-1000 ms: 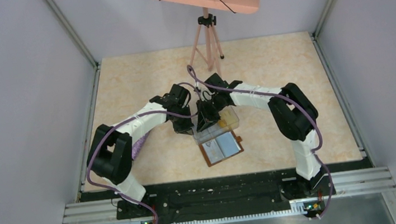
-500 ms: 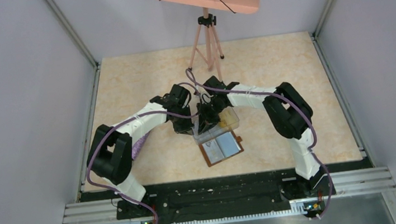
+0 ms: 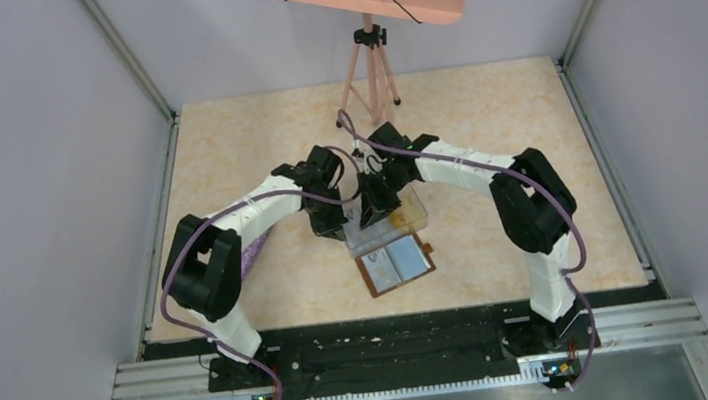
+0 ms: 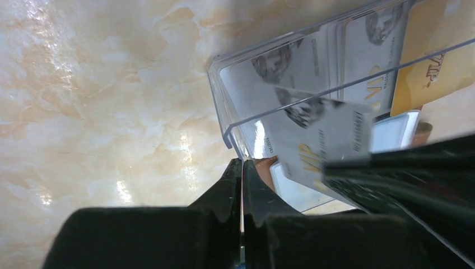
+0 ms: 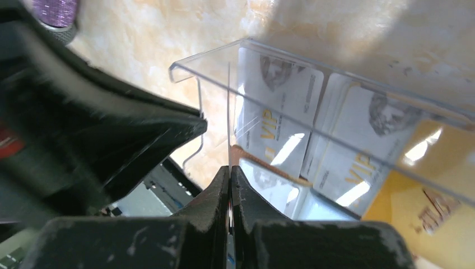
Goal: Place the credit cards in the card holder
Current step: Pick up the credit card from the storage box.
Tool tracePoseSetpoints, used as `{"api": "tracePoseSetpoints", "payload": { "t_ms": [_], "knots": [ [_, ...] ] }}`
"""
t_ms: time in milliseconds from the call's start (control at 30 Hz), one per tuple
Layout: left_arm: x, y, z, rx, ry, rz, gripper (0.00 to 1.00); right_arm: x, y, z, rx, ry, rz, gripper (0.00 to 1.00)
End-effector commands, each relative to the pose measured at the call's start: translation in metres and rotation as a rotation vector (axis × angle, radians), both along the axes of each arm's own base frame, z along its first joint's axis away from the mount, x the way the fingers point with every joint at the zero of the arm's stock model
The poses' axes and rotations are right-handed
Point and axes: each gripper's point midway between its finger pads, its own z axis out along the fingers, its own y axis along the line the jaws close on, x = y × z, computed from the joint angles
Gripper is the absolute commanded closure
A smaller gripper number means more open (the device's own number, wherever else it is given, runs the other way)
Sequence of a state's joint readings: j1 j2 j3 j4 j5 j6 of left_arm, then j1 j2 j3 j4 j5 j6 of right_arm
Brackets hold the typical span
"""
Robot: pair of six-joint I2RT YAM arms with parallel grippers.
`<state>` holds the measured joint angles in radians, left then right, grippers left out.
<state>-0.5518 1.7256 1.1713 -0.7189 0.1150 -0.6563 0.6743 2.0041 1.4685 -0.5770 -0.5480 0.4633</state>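
Observation:
The clear three-compartment box [image 3: 388, 221] holds whitish credit cards [image 5: 277, 106] in two compartments and an orange-yellow set [image 5: 425, 207] in the third. The brown card holder [image 3: 396, 264] lies open just in front of the box, clear pockets up. My right gripper [image 5: 230, 168] is shut on one whitish card, seen edge-on between its fingers. In the left wrist view that card [image 4: 327, 140] hangs tilted above the box's near wall. My left gripper [image 4: 242, 163] is shut and holds nothing, its tips by the box's left front corner [image 4: 224, 134].
A purple object [image 3: 251, 257] lies under the left arm's forearm. A pink stand on a tripod [image 3: 371, 57] stands at the back of the table. Grey walls close in both sides.
The right gripper has shifted slightly right and back over the box. The left arm's elbow has moved slightly right. The box and card holder have not moved.

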Motion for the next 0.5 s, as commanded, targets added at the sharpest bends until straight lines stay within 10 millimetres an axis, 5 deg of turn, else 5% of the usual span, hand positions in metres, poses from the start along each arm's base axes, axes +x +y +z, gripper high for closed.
{"api": "tracePoseSetpoints", "payload": {
  "t_ms": [0,200,467],
  "knots": [
    [0.016,0.009,-0.040,0.105,0.010,0.013,1.00,0.040,-0.015,0.070,0.093,-0.184,-0.075,1.00],
    [0.046,0.007,-0.023,0.100,-0.032,0.004,0.97,0.044,-0.044,0.090,0.127,-0.190,-0.138,1.00],
    [0.051,-0.003,0.048,-0.035,-0.205,-0.012,0.58,0.037,-0.067,0.118,0.239,-0.173,-0.203,1.00]
  ]
}}
